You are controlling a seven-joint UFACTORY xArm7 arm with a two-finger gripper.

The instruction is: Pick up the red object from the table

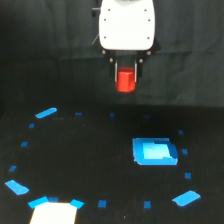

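The red object [126,80] is a small bright red-orange block held up in the air, well above the black table [90,160]. My gripper [126,75] hangs from the white arm head [126,25] at the top centre, its two thin dark fingers [116,72] closed on either side of the block. The block's lower half sticks out below the fingertips. Nothing lies directly under it on the table.
A large blue square patch [154,151] lies on the table at the exterior view's right. Small blue tape marks form a ring around the surface, with larger blue pieces [46,113] [186,198] [17,187]. A whitish patch [52,212] sits at the bottom edge.
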